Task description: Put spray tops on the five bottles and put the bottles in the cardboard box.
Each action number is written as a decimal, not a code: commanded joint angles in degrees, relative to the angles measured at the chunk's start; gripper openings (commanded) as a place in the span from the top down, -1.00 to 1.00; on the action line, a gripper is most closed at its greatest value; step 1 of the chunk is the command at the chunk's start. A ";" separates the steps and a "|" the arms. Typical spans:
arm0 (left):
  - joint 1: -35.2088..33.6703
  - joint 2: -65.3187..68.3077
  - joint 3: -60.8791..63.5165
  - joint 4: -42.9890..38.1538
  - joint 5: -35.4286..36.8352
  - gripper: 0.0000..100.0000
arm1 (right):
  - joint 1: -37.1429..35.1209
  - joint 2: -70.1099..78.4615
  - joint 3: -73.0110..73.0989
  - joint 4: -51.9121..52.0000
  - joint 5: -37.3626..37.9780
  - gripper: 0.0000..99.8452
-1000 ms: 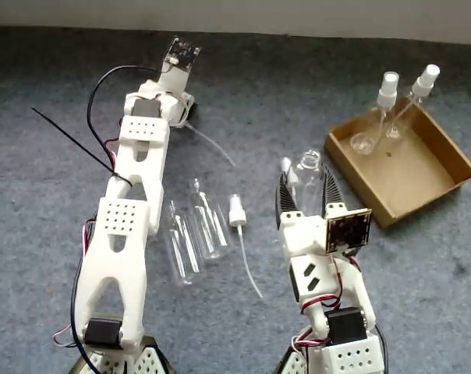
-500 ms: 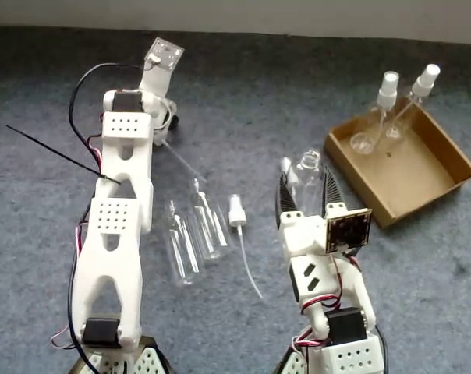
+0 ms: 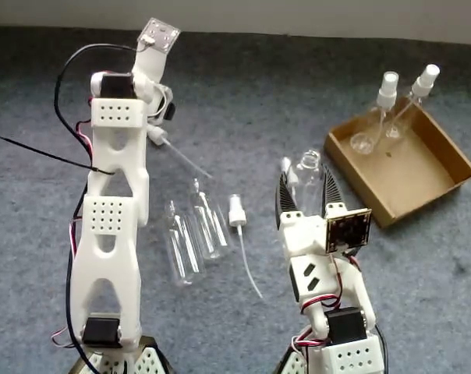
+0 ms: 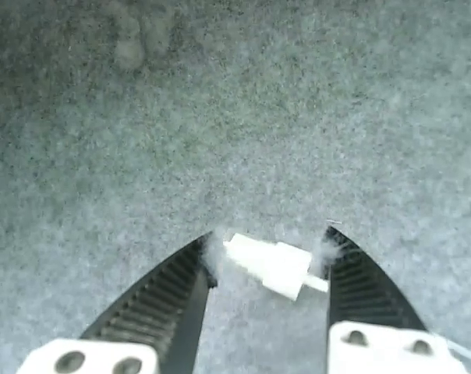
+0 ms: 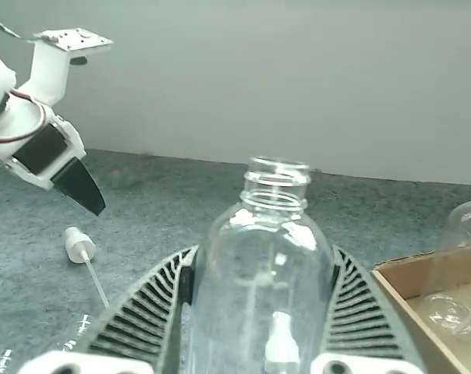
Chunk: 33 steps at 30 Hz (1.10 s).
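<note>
My right gripper (image 3: 306,184) clamps a clear, uncapped bottle (image 5: 263,269) upright; my left gripper (image 4: 270,251) is part open above a white spray top (image 4: 268,267).

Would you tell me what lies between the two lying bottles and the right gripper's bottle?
A loose spray top with its tube lies there, in the high view.
</note>
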 commanded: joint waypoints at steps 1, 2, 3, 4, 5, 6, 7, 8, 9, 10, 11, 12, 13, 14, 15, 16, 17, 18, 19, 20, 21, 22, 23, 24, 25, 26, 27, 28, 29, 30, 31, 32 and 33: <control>0.13 -7.25 -2.86 4.31 -0.18 0.64 | -0.40 -0.48 6.46 0.22 0.18 0.72; 0.13 -7.87 -2.86 5.45 0.00 0.64 | -0.40 -0.48 6.46 0.22 0.18 0.72; 0.04 -8.31 -2.86 6.42 1.67 0.64 | -0.40 -0.48 6.46 0.22 0.18 0.72; -0.13 -8.57 -2.86 6.86 4.48 0.64 | -0.40 -0.48 6.46 0.22 0.18 0.72; -0.31 -8.75 -2.86 7.21 8.18 0.64 | -0.40 -0.48 6.46 0.31 0.18 0.72; -0.31 -8.84 -2.68 7.21 11.60 0.64 | -0.40 -0.48 6.46 0.31 0.18 0.72; -0.31 -8.84 -2.68 7.21 14.51 0.64 | -0.40 -0.48 6.46 0.48 0.18 0.72; -0.22 -8.75 -2.51 7.30 16.97 0.64 | -0.40 -0.57 6.46 1.19 0.18 0.72; 0.04 -8.66 -2.42 7.30 18.99 0.64 | -0.48 -0.75 6.46 1.71 0.18 0.72; 0.13 -8.57 -2.33 7.30 21.19 0.64 | -0.48 -0.75 6.46 1.98 0.18 0.72; 0.13 -8.40 -2.24 7.30 23.65 0.64 | -0.48 -0.75 6.46 1.98 0.18 0.72; 0.13 -8.22 -1.19 7.38 26.02 0.64 | -0.48 -0.75 6.46 1.98 0.18 0.72; 0.04 -7.78 0.66 7.30 28.40 0.64 | -0.48 -0.75 6.46 2.07 0.18 0.72; 0.04 -7.43 2.59 7.12 30.59 0.64 | -0.48 -0.75 6.46 2.07 0.18 0.72; 0.04 -6.81 4.26 6.95 32.35 0.64 | -0.48 -0.75 6.46 2.07 0.18 0.72; 0.04 -6.29 5.76 6.95 33.85 0.64 | -0.48 -0.75 6.46 2.07 0.18 0.72; 0.04 -5.85 6.81 6.95 35.08 0.64 | -0.48 -0.75 6.46 2.07 0.18 0.72; 0.04 -5.58 7.60 6.95 36.13 0.64 | -0.48 -0.75 6.46 2.07 0.18 0.72; -0.04 -5.23 7.87 6.95 37.01 0.64 | -0.48 -0.75 6.46 2.15 0.18 0.72; -0.04 -4.79 7.69 6.95 37.63 0.64 | -0.48 -0.75 6.46 2.15 0.18 0.72; 0.04 -4.62 7.87 6.95 38.24 0.64 | -0.48 -0.75 6.46 2.15 0.18 0.72; 0.13 -4.26 7.87 6.95 38.95 0.64 | -0.48 -0.75 6.46 2.15 0.18 0.72; 0.13 -3.91 7.87 6.86 39.91 0.64 | -0.48 -0.75 6.46 2.15 0.18 0.72; 0.13 -3.47 7.87 6.86 40.79 0.64 | -0.48 -0.75 6.46 2.15 0.18 0.72; -0.04 -3.03 7.87 6.86 41.41 0.64 | -0.48 -0.75 6.46 2.15 0.18 0.72; -0.04 -2.51 7.87 6.86 41.76 0.64 | -0.48 -0.75 6.46 2.15 0.18 0.72; -0.04 -1.89 7.87 6.86 42.20 0.64 | -0.48 -0.75 6.46 2.15 0.18 0.72; -0.04 -1.19 7.87 6.86 42.64 0.64 | -0.48 -0.75 6.46 2.15 0.18 0.72; -0.04 -0.40 7.78 6.86 43.08 0.64 | -0.48 -0.75 6.46 2.15 0.18 0.72; -0.04 0.22 7.78 6.77 43.60 0.64 | -0.48 -0.75 6.46 2.15 0.18 0.72; 0.04 0.75 7.78 6.15 44.04 0.64 | -0.48 -0.75 6.46 2.15 0.18 0.72; 0.04 1.36 7.78 5.10 44.13 0.64 | -0.48 -0.75 6.46 2.15 0.18 0.72; 0.04 1.89 7.78 3.87 44.22 0.64 | -0.48 -0.75 6.46 2.15 0.18 0.72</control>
